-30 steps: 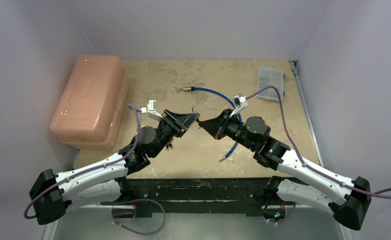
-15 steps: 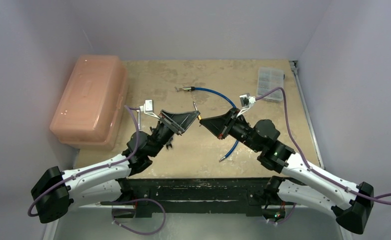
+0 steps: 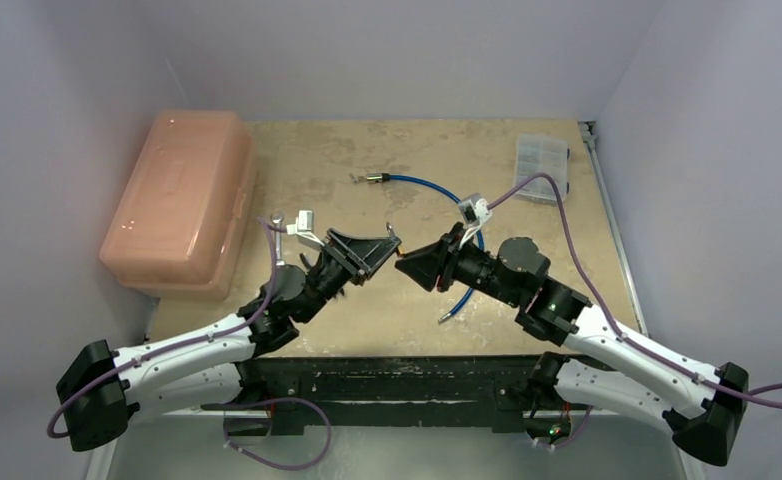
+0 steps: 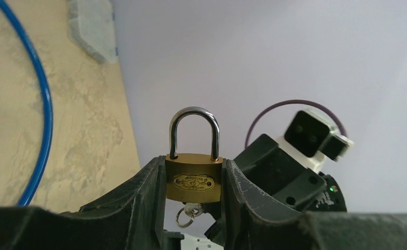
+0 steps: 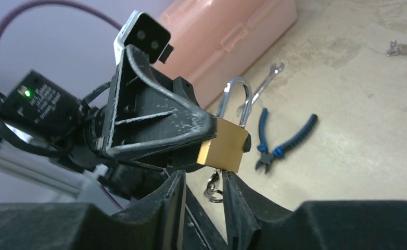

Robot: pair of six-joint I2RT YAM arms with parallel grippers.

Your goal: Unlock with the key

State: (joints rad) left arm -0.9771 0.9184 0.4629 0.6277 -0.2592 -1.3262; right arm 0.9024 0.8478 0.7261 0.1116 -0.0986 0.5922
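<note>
**Key seated in the lock, turn not yet made**

The left pincer (image 4: pixel 193 174) is closed on the padlock (image 4: pixel 193 180), one finger pressed to each side of the brass body. It holds the lock up off the table (image 3: pixel 367 150), near the middle of the scene. The shackle (image 4: pixel 194 130) has both legs seated in the body, so the lock reads as not yet opened. The key (image 5: pixel 214 183) sits in the keyhole on the padlock's underside, and its ring (image 5: pixel 212 195) dangles below.

The right pincer (image 5: pixel 204 179) meets the left one from the right side. Its jaws stand partly apart, one on either side of the key. A gap shows beside the key, so it does not appear to be clamping anything.

The step in hand looks like turning the key. The next move calls for the right pincer to close squarely on the key's flat head rather than on the loose ring. It would then roll about the key's axis while the left pincer keeps the padlock steady. The key is tiny and thin, so an off-centre grip would probably slip.

The pliers (image 5: pixel 284 140) and wrench (image 5: pixel 266 83) lie on the table near the pink box (image 5: pixel 232 36), apart from the work.
</note>
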